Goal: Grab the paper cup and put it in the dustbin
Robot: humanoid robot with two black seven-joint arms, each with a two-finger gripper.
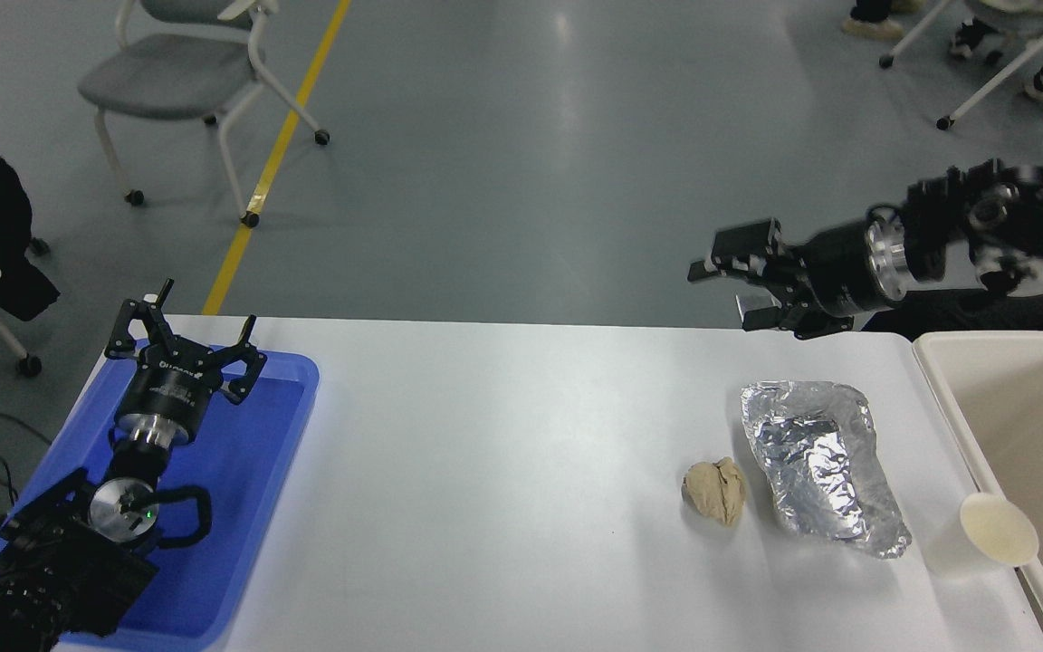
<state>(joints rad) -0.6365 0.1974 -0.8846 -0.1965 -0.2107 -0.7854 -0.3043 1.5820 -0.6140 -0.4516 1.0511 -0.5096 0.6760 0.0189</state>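
1. Black fingers point(722, 255) of the right gripper point(739, 285) are spread apart and hold nothing; it hangs above the table's far edge, pointing toward the picture's left.
2. Nearest below those fingers lies one foil tray point(818, 466), crinkled, on the white table point(503, 471), apart from them.
3. Just left of the tray sits one tan paper ball point(715, 490), near it but with a thin gap.
4. One cup point(983, 536) stands further toward the camera than the tray, well apart from the right fingers, close to the table's right edge. Its rim tilts toward the camera, showing the cream inside. It sits just beside the bin's near left wall; whether they touch cannot be told.
5. One bin point(942, 391), cream, fills the right side, below and to the right of the gripper; what shows of its inside is bare.
6. Open room: a wide bare stretch of tabletop runs from the ball leftward to the blue tray point(254, 507). Between the foil tray and the bin is a narrow bare strip leading to the cup.
7. Far across from the right fingers, the left gripper point(185, 349) is parked over the blue tray at the lower left, fingers spread wide and holding nothing.
8. Beyond the far edge are grey floor and one grey chair point(177, 77) at upper left.
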